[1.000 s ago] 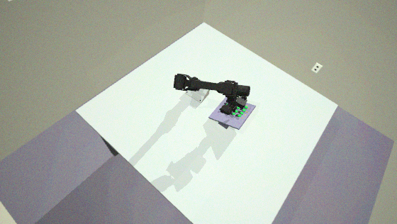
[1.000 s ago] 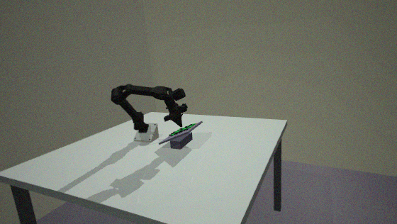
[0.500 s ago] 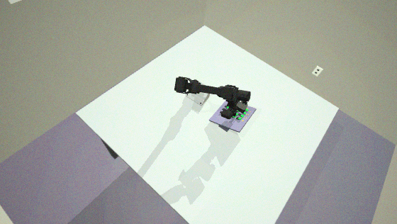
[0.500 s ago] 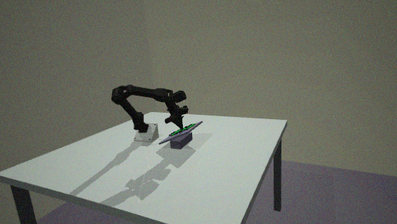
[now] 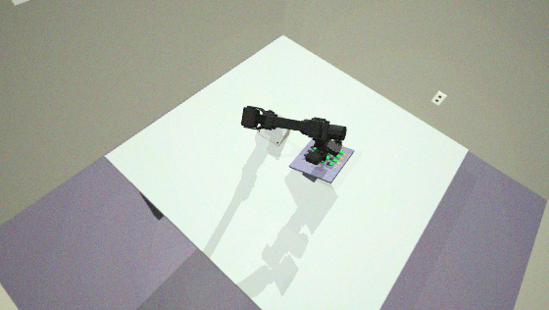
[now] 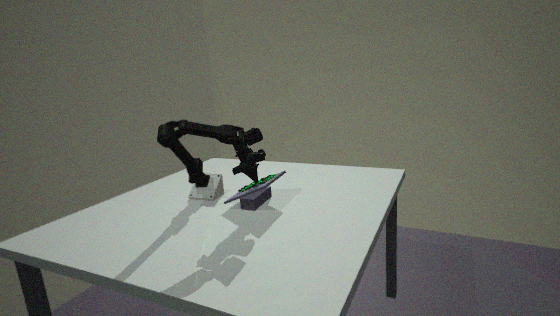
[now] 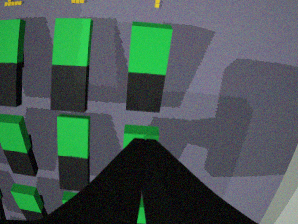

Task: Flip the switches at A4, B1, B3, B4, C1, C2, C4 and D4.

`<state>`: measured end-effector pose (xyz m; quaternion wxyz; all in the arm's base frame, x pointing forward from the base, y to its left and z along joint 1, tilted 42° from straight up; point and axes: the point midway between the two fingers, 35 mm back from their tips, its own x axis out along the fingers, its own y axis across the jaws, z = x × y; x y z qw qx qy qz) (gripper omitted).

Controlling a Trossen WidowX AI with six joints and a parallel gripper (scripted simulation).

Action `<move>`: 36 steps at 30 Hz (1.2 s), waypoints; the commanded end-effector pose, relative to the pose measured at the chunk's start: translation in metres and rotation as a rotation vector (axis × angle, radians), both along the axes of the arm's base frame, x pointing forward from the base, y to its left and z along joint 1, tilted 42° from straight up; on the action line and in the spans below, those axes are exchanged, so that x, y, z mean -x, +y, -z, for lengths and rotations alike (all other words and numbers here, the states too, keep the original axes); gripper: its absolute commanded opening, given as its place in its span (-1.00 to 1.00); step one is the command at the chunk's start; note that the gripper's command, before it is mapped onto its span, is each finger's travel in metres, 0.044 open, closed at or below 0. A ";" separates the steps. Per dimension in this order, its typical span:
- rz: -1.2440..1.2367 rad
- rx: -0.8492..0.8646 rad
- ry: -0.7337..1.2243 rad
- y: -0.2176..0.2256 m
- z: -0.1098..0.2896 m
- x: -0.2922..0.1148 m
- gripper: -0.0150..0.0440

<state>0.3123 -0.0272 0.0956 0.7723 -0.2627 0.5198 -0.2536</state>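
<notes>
Arm: rises from its base [image 6: 206, 188], elbow high, forearm reaching out level, wrist bent steeply down over the panel [image 6: 255, 187].
Fingers: the fingers are pressed together with nothing between them, tips pointing down at column 4, over the second-row switch [image 7: 141, 133], whose green end shows just above the tips.
Contact: cannot tell whether the tips touch that switch.
Switches: green-and-black rockers in rows; the top-row one under the number 4 [image 7: 149, 66] is in full view; columns 2 and 3 lie to its left.
Panel: tilted purple plate on a dark block [image 6: 255, 198], just beside the base, far edge raised.
Edges: right of column 4 a bare purple margin runs to the panel's edge.
Room to move: the tabletop [image 6: 320, 225] spreads wide on every side of the panel.
Surroundings: grey walls, purple floor [image 5: 78, 235], a wall socket [image 5: 438, 97].
</notes>
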 end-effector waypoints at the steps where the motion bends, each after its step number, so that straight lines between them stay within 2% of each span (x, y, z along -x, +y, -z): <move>1: -0.003 -0.002 0.007 0.000 0.002 0.001 -0.49; 36: -0.003 -0.002 0.007 -0.003 0.004 -0.001 -0.49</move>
